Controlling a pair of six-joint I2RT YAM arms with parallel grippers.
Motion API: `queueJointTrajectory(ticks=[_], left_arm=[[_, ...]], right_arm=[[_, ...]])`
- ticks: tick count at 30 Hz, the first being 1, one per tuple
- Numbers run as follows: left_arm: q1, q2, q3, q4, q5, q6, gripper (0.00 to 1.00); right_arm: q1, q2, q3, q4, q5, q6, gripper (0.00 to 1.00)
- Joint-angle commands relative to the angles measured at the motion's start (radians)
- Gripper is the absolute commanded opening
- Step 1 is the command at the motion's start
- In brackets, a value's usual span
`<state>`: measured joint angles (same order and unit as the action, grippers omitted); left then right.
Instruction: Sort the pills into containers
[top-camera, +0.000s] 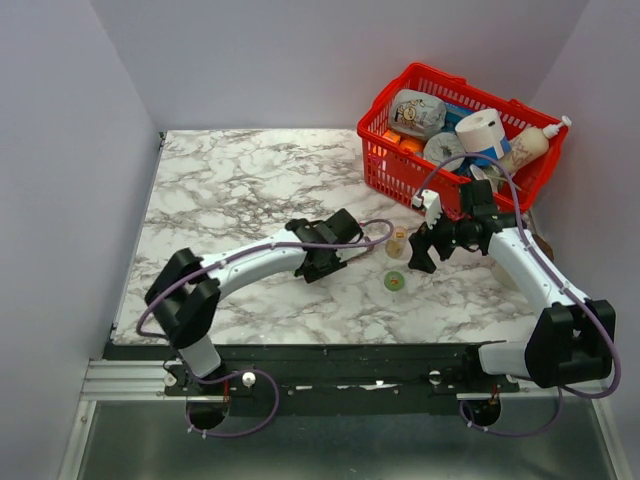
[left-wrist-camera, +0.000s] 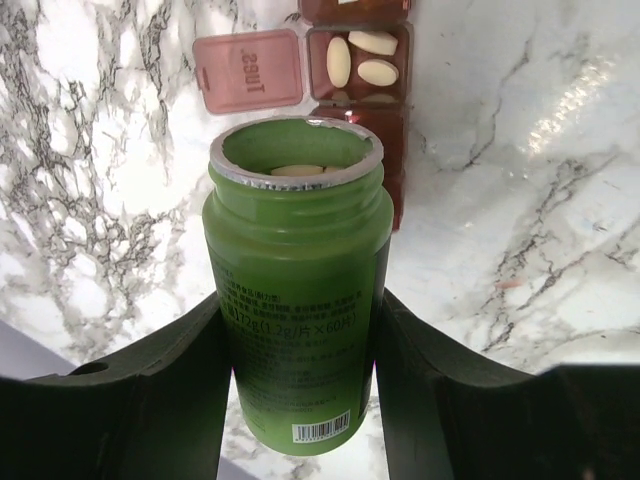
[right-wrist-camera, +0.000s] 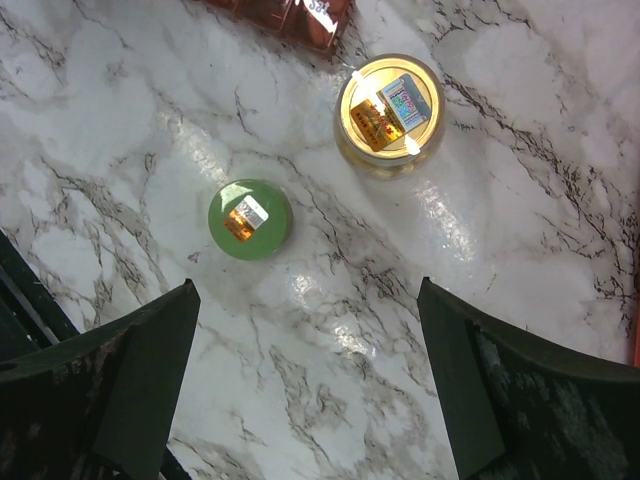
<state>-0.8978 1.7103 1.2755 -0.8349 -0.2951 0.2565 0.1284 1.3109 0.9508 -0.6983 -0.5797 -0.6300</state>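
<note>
Marble-topped table (top-camera: 240, 170) boxed in by pale walls (top-camera: 300, 60)
Left gripper (left-wrist-camera: 300, 350) clamped an open green bottle (left-wrist-camera: 298, 250) above the containers (left-wrist-camera: 392, 130); right gripper (right-wrist-camera: 308, 300) hung wide open above the marble

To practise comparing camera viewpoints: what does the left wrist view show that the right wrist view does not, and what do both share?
Left wrist only: an open green bottle held in the left end effector, pills inside it, and three pills in an open cell of the pill organiser. Right wrist only: a loose green cap, a gold-lidded jar, and the right end effector, open and empty. Both: the marble table and part of that organiser.
</note>
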Motion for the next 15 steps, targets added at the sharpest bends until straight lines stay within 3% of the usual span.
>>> queueJointTrajectory(ticks=[1, 6, 9, 13, 15], left_arm=[[0.028, -0.197, -0.126, 0.251, 0.115, -0.029, 0.00], [0.059, -0.478, -0.391, 0.528, 0.267, -0.051, 0.00], [0.082, -0.668, -0.586, 0.770, 0.405, -0.072, 0.00], [0.128, -0.902, -0.838, 1.254, 0.641, -0.208, 0.00], [0.164, -0.980, -0.922, 1.377, 0.761, -0.253, 0.00]], right_arm=[[-0.010, 0.008, -0.007, 0.006, -0.002, -0.025, 1.00], [-0.010, -0.012, -0.026, 0.011, -0.057, -0.074, 1.00], [-0.012, -0.044, -0.035, 0.014, -0.086, -0.108, 1.00], [-0.010, -0.108, -0.027, -0.004, -0.115, -0.151, 1.00], [-0.010, -0.139, -0.001, -0.053, -0.161, -0.207, 1.00]])
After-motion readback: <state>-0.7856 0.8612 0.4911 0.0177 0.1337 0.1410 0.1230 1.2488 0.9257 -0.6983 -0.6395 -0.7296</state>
